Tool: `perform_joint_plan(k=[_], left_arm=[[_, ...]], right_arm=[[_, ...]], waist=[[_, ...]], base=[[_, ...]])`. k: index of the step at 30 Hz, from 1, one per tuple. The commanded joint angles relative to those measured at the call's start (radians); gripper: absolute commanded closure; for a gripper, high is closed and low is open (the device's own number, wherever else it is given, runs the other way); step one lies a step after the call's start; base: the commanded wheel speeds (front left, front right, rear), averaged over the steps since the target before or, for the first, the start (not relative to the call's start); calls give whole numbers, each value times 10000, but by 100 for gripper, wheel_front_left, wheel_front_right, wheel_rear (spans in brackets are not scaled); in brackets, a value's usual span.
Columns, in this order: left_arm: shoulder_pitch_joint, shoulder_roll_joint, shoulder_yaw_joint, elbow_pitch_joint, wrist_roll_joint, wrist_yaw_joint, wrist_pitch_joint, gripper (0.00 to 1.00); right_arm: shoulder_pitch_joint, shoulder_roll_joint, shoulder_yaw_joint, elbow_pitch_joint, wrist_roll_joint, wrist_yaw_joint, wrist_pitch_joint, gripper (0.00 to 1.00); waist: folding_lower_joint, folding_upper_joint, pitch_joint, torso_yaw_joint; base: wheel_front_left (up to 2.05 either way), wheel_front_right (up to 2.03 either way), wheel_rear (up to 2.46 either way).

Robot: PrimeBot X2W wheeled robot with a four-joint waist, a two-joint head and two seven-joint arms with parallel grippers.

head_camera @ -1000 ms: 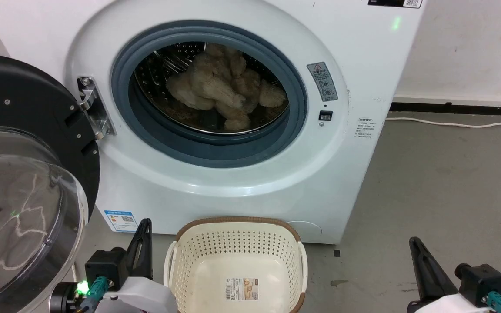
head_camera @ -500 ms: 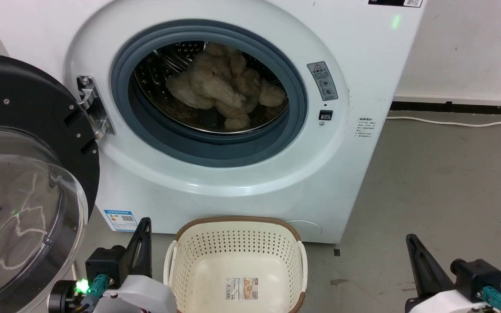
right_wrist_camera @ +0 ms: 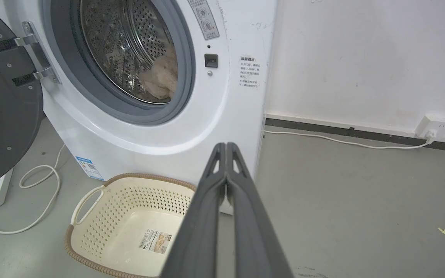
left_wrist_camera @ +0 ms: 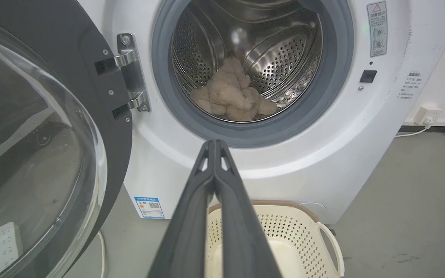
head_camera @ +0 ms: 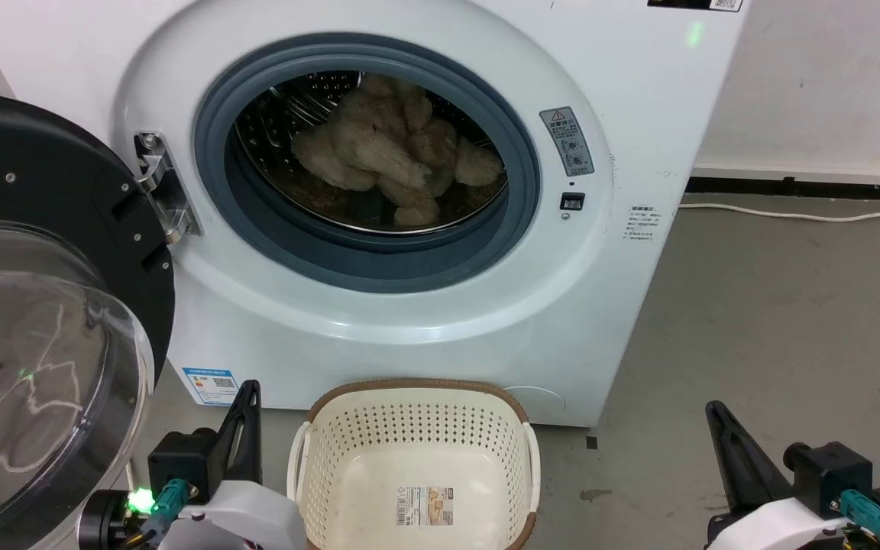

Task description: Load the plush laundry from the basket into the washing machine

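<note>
Nearest me, the left tool [left_wrist_camera: 214, 144] sits low on my left and the right tool [right_wrist_camera: 226, 146] low on my right. Each has its two long fingers pressed together with nothing between them. Between the two, closer to the left one, the basket [head_camera: 417, 384] stands on the floor [head_camera: 776, 321] just in front of the washing machine [head_camera: 409, 328]. Its cream bottom is bare except for the label [head_camera: 425, 506].

Up and ahead, past the grey rubber ring [head_camera: 379, 269], the plush laundry [head_camera: 394, 153] lies heaped on the lower curve of the drum [left_wrist_camera: 284, 58]. As far as I can see it is wholly inside the ring, with no limb draped over the lip. So it lies forward of and above both tools, roughly over the basket's line, its lumpy bulk running mostly side to side.

I judge the loading done. If anything remains it is the door [head_camera: 35, 153], which hangs wide open on its hinge [head_camera: 166, 191] at the left. It is just beside the left tool and well apart from the right, so the left arm is better placed for it.
</note>
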Motion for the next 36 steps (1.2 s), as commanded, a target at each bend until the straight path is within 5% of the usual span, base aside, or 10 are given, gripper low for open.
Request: perform_joint_plan(k=[1,36], left_arm=[[-8,-43,60,-62,102,-43,49,100],[-10,-247,459,-273,680,-233,440,100]], right_arm=[[-184,-5,17,-72,-105,6,31,100],[-503,-6,95,-315,-607,8,524,100]], waist=[[0,0,1,0],[0,0,51,-8]], base=[[0,0,0],[0,0,0]])
